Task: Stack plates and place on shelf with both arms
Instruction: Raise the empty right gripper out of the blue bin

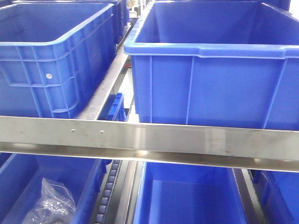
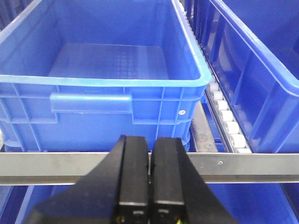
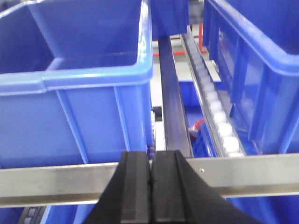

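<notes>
The plates are out of view in all three views. My left gripper [image 2: 150, 144] is shut with nothing between its black fingers, held in front of the steel shelf rail [image 2: 56, 165] and facing an empty blue crate [image 2: 107, 86]. In the right wrist view my right gripper [image 3: 151, 158] is shut too, empty, in front of the same kind of rail [image 3: 51, 179], just right of a blue crate [image 3: 79, 79]. Neither arm shows in the front view.
The front view looks at a shelf rack: two blue crates [image 1: 51, 60] [image 1: 215, 70] on the upper level behind a steel rail [image 1: 149, 140], more crates below, one holding a clear plastic bag [image 1: 51, 203]. White roller tracks [image 2: 226, 121] [image 3: 217, 116] run between crates.
</notes>
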Motion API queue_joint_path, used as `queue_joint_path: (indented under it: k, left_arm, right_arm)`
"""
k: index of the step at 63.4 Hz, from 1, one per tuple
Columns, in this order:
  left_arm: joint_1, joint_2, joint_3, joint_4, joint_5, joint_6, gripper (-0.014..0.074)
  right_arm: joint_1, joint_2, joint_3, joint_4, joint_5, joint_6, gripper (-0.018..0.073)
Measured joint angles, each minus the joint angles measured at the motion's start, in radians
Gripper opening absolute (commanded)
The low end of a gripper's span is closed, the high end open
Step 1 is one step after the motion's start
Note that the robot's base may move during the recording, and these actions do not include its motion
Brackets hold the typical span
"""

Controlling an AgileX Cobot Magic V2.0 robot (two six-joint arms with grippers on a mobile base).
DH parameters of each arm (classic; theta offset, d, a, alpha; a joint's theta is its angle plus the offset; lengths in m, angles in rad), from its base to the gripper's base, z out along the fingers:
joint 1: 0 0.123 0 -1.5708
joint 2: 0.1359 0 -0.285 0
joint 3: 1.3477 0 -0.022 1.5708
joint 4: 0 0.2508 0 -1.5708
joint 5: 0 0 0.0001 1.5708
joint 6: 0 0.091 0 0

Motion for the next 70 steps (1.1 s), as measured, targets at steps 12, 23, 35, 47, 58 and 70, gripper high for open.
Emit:
queue_joint_path:
  k: [12,23,35,47,58,70]
  left_arm:
    - [0.0,0.0,0.0,0.0,-0.002,0.0,0.0083]
    - [0.0,0.0,0.0,0.0,-0.002,0.0,0.0083]
    - [0.0,0.0,0.0,0.0,-0.002,0.0,0.0083]
    - [0.0,0.0,0.0,0.0,-0.002,0.0,0.0083]
    - [0.0,0.0,0.0,0.0,-0.002,0.0,0.0083]
    - [0.0,0.0,0.0,0.0,-0.002,0.0,0.0083]
  right_arm:
    - [0.0,0.0,0.0,0.0,0.009,0.0,0.0055]
    - [0.0,0.0,0.0,0.0,0.009,0.0,0.0055]
    - [0.0,0.0,0.0,0.021,0.009,0.0,0.0055]
    - [0.0,0.0,0.0,0.032,0.009,0.0,0.0055]
    - [0.0,0.0,0.0,0.034,0.009,-0.011,0.0055]
    - [0.0,0.0,0.0,0.046,0.009,-0.044,0.0055]
